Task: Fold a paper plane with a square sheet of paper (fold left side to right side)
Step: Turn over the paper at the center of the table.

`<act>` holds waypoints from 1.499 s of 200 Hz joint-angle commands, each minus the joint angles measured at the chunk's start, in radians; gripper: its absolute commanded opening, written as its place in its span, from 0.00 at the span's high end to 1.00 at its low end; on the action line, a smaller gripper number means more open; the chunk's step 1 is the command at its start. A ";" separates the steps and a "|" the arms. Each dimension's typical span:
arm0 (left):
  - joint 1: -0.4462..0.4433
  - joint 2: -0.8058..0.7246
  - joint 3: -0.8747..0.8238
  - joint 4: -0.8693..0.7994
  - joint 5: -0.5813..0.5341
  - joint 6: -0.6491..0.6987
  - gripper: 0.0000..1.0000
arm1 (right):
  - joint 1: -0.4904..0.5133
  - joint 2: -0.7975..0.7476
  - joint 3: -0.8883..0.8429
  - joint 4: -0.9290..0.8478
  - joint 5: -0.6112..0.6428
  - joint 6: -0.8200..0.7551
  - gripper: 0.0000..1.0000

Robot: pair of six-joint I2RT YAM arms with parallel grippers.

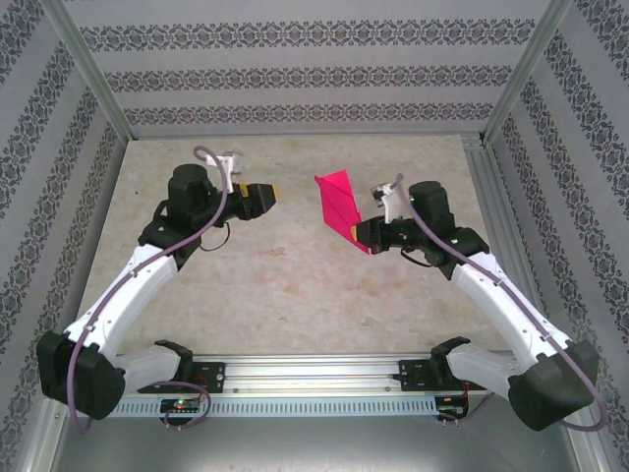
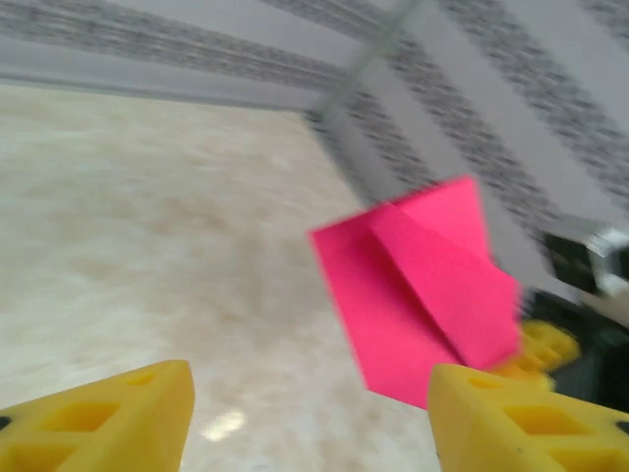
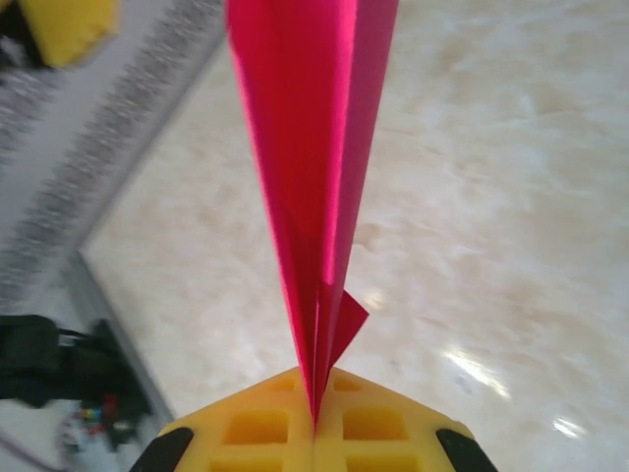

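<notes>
Pinching the narrow end of a folded sheet of bright magenta-pink paper [image 1: 339,202], the right gripper [image 1: 370,236] sat just right of centre in the overhead view, its yellow jaws closed on the paper. The sheet rose from that grip toward the upper middle of the frame as a pointed wedge with creased facets, and it was held up rather than lying flat on the marbled beige tabletop [image 1: 285,285]. In the right wrist view the sheet [image 3: 305,147] ran edge-on from the top of the frame down to a thin point. That point was clamped where the two yellow gridded pads of the right gripper [image 3: 314,425] met at the bottom centre, and a small pink flap stuck out just above them. The left gripper [image 1: 269,195] lay left of centre in the overhead view, pointing toward the sheet but well apart from it. Its jaws stood open: in the left wrist view its yellow fingers [image 2: 108,418] sat wide apart in the lower corners with nothing between them. Beyond the left gripper [image 2: 310,413], the folded sheet [image 2: 423,295] hung in the right half of the frame, blurred, and the right gripper [image 2: 545,344] showed at its lower right edge.
</notes>
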 commanded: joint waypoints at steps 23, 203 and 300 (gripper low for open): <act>0.014 -0.082 -0.027 -0.336 -0.595 -0.134 0.31 | 0.353 0.222 0.182 -0.411 0.992 0.044 0.99; 0.077 -0.087 -0.119 -0.369 -0.597 -0.172 0.25 | 0.710 1.110 0.613 -0.648 1.236 0.174 0.55; 0.020 0.107 -0.223 -0.031 -0.132 -0.217 0.22 | 0.612 0.478 0.295 -0.345 0.824 0.150 0.03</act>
